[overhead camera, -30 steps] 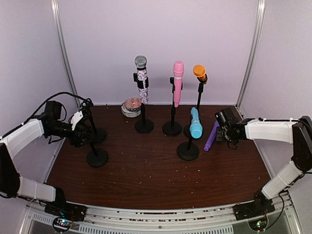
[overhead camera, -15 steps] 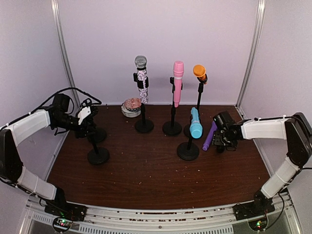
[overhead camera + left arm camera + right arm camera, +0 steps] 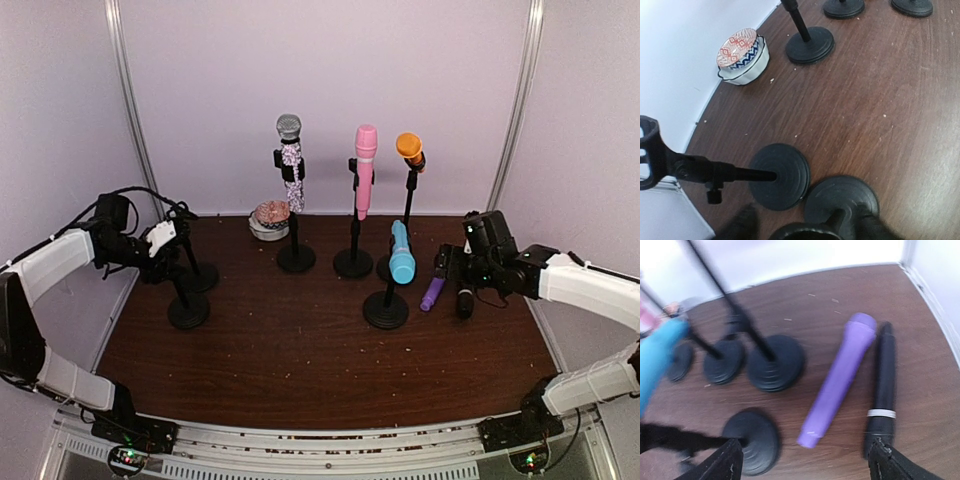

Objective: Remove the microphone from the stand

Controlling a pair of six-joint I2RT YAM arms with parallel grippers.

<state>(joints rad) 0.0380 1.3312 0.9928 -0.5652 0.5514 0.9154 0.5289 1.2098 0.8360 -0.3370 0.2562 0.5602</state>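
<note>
Purple microphone (image 3: pixel 839 377) flat beside black microphone (image 3: pixel 883 390), 4 stand bases (image 3: pixel 775 364) left

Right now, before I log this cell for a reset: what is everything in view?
mics on black stands: four, glitter mic, pink mic, orange mic, blue mic; back and middle of the table
loose mics: two, purple mic, black mic; lying side by side, right
empty stands: two, black, near empty stand, far empty stand; left
bowls: two, red and blue patterned one stacked in white one; back, left of the glitter mic's stand
left gripper: one, black and white; at the near empty stand's post
right gripper: one, black; open, above the loose mics
</note>
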